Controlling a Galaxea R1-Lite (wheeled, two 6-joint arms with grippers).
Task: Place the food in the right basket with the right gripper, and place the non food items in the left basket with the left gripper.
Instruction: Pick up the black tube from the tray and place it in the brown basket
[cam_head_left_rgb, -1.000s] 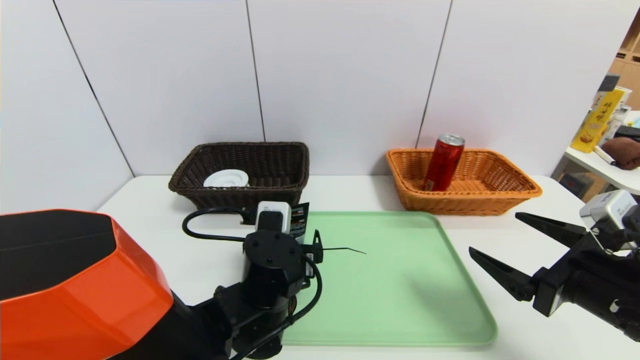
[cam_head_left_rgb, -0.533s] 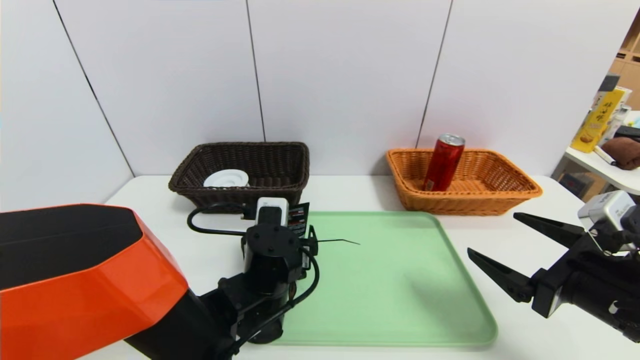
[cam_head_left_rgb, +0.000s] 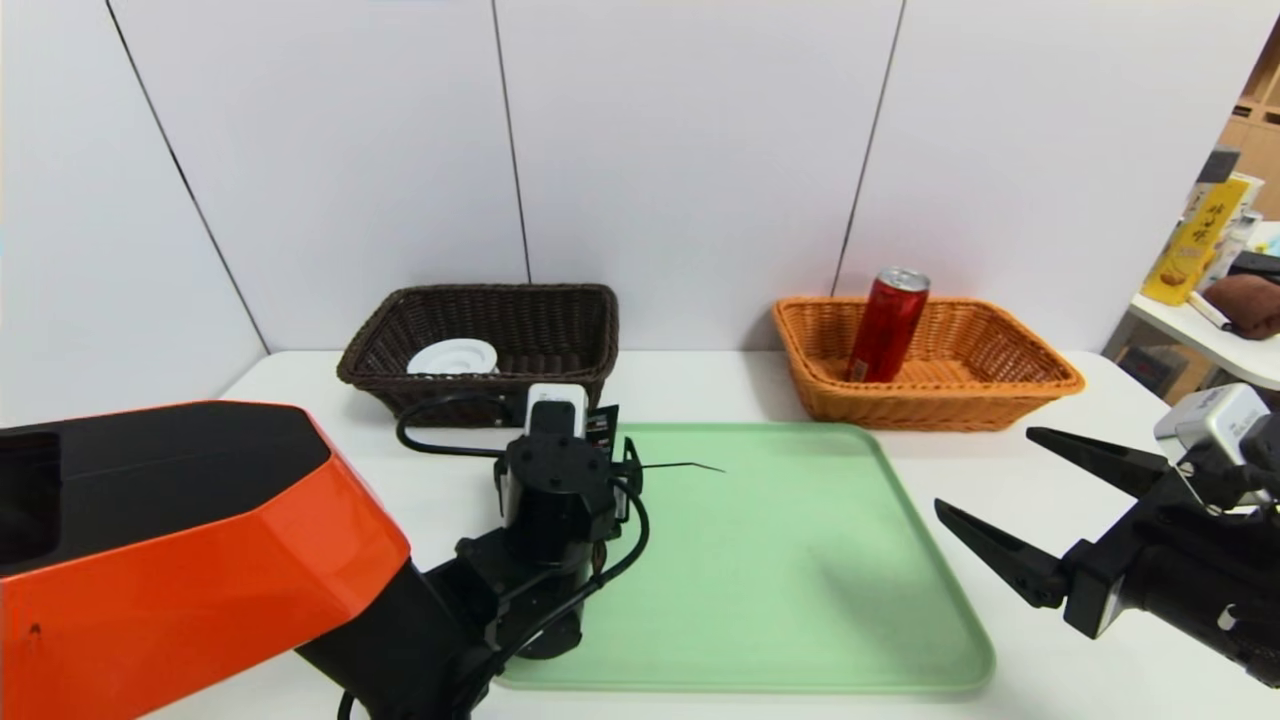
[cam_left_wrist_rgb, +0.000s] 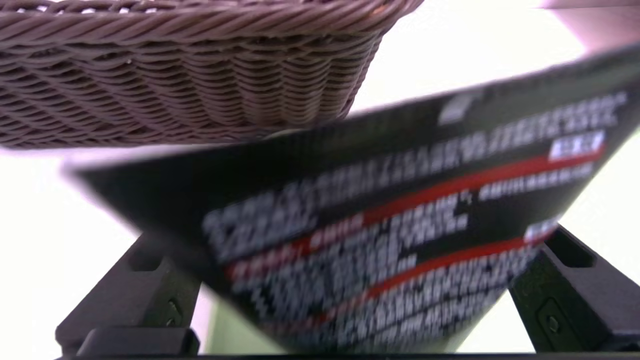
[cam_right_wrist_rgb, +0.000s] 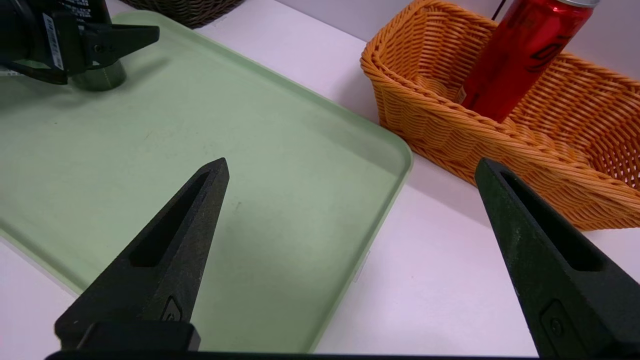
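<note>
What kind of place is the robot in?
Maybe a robot practice table, though I can't be sure. Two baskets, one dark brown and one orange, stand behind a green tray, with plain white panels at the back.

Two baskets are seen, one dark (cam_head_left_rgb: 480, 384) and one orange (cam_head_left_rgb: 930, 408); one can (cam_head_left_rgb: 888, 325), one roll (cam_head_left_rgb: 452, 357), one tube (cam_left_wrist_rgb: 375, 225) and one tray (cam_head_left_rgb: 780, 560) are shown. Two grippers are counted, left (cam_right_wrist_rgb: 117, 42) and right (cam_right_wrist_rgb: 352, 165), and one yellow box (cam_head_left_rgb: 1200, 240) is seen.
</note>
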